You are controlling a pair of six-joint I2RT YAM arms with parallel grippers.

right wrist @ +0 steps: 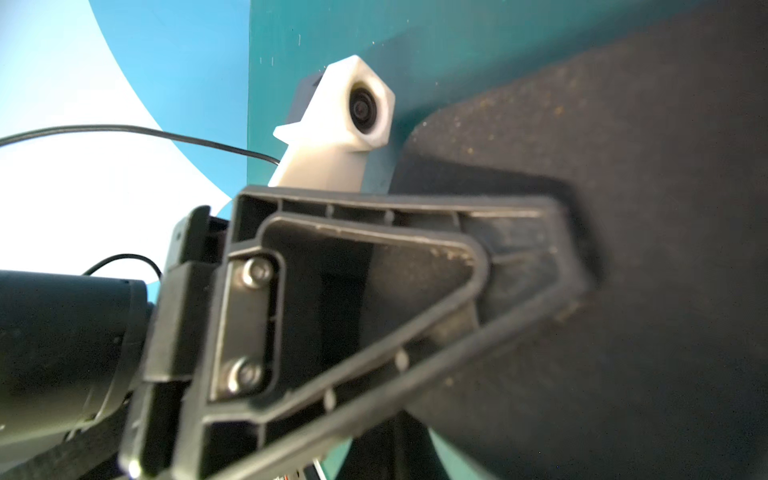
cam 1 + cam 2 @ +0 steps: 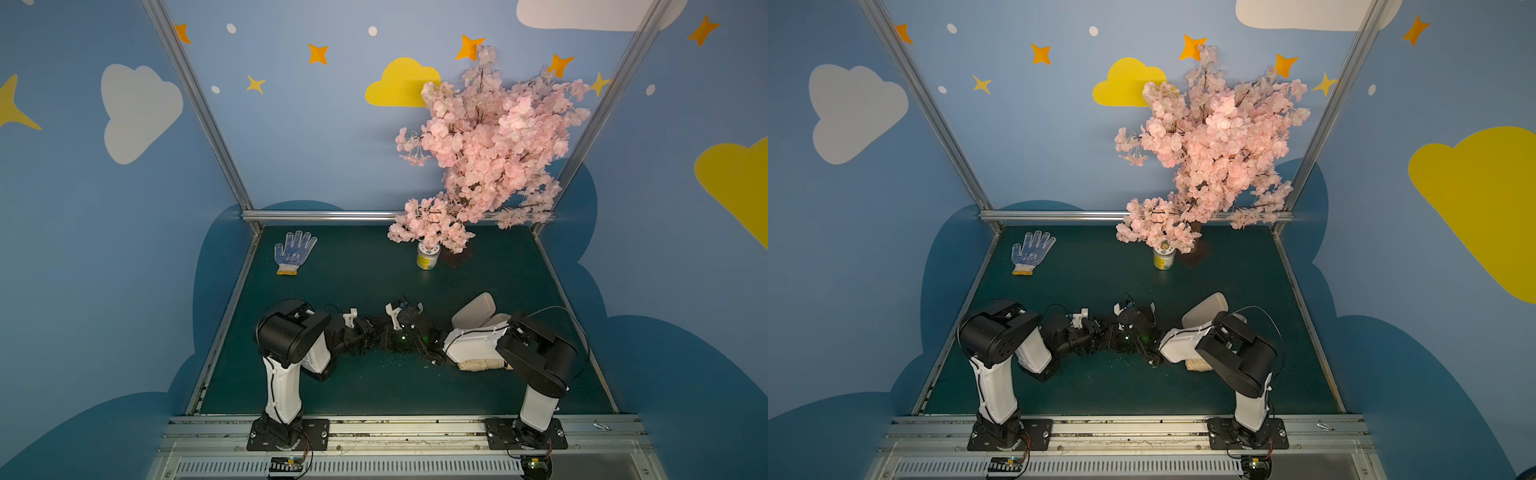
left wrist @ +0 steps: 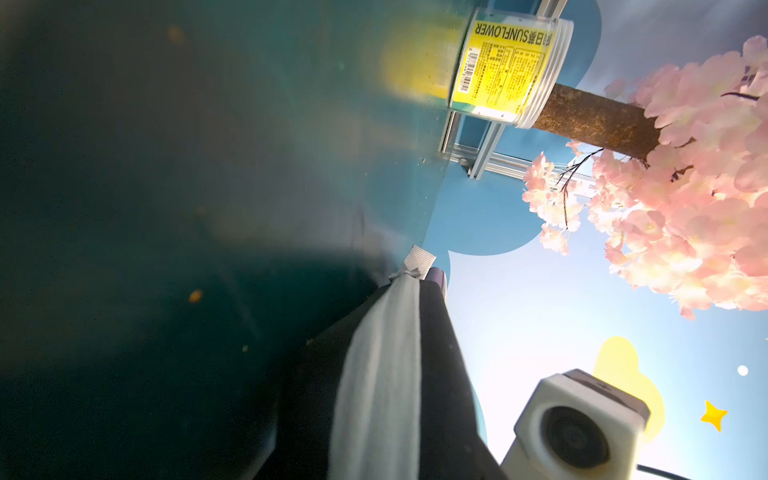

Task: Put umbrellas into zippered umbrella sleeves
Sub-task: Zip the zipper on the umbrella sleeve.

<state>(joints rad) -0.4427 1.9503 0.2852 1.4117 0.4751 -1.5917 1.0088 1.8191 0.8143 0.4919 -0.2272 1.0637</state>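
Both arms reach toward each other at mid-table, over the black sleeve. In the left wrist view the black sleeve (image 3: 440,374) shows edge-on with a pale grey strip (image 3: 382,374) along it, filling the space at the jaws. The right wrist view shows one of the left gripper's fingers (image 1: 374,291) lying flat against the sleeve's black shell (image 1: 644,249). My left gripper (image 2: 376,332) and my shut right gripper (image 2: 405,330) form one dark cluster in both top views. The lavender sleeve (image 2: 476,309) stands open behind the right arm, and the cream-yellow umbrella (image 2: 478,365) lies under that arm.
A white dotted glove (image 2: 294,252) lies at the back left. A yellow-labelled jar (image 2: 427,255) stands beside the pink blossom tree (image 2: 490,145) at the back right. Metal rails (image 2: 324,215) and blue walls close in the green table.
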